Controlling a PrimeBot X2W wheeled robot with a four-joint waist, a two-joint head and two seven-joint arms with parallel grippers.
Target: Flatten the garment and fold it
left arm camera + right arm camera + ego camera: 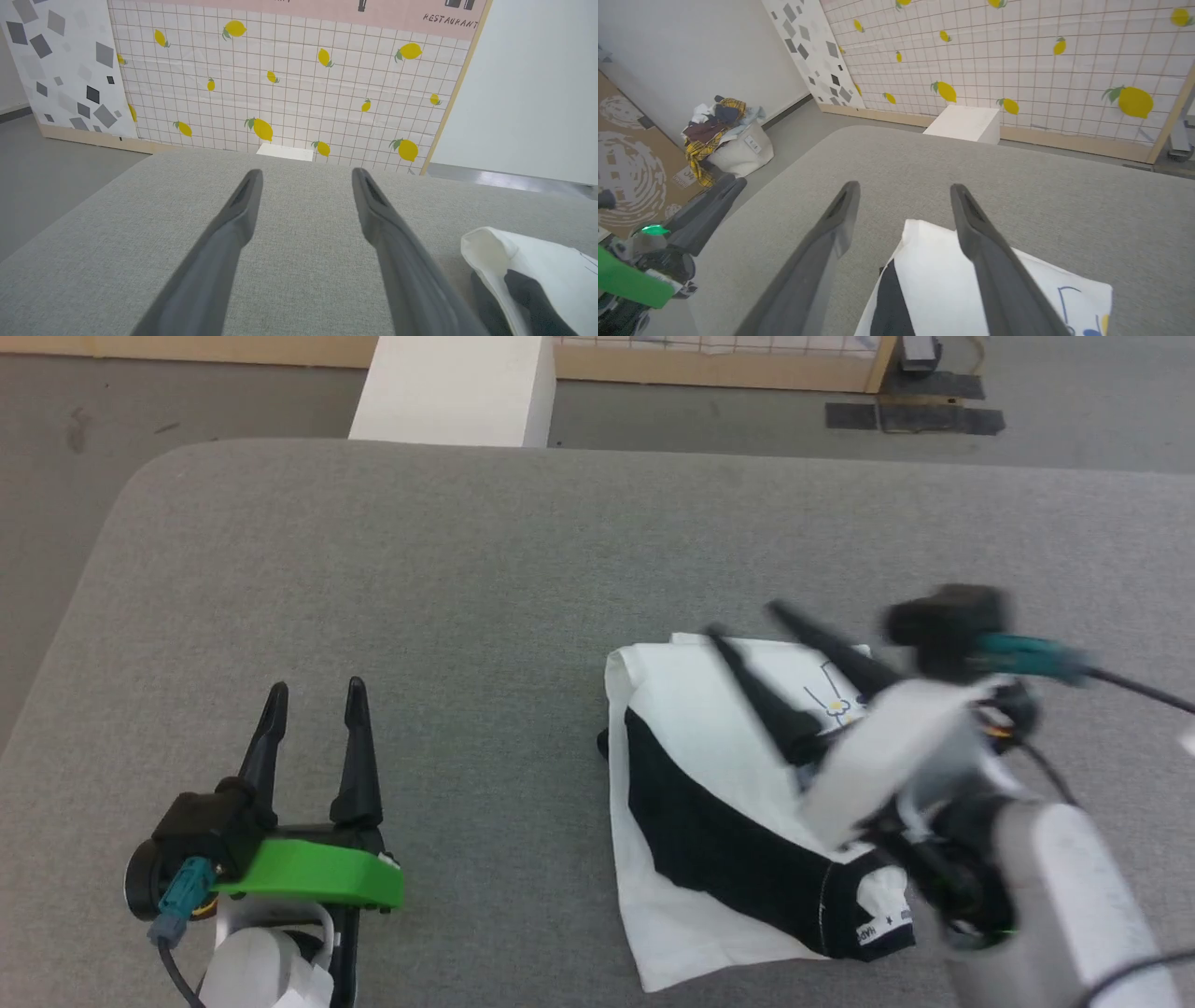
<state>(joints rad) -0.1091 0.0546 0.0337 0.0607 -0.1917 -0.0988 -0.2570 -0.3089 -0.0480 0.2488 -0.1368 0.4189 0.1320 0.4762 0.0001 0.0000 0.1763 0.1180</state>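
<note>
Head view: shirt (691,737) lies in a rough folded bundle on grey table (467,569), directly under right gripper (744,621), whose fingers stand apart with nothing between them. Left gripper (317,689) likewise spread and empty, shirt well off to its right.

Cloth judged light, limp, apt to slide and bunch. Black sleeve (709,840) lies across the white body. Best hold is likely a free white edge or corner near right fingertips, pinched thin.

Around: white box (453,392) beyond table, ahead of both grippers; basket of clothes (724,135) on floor, far left of right gripper. Nothing seems to block the reach.
</note>
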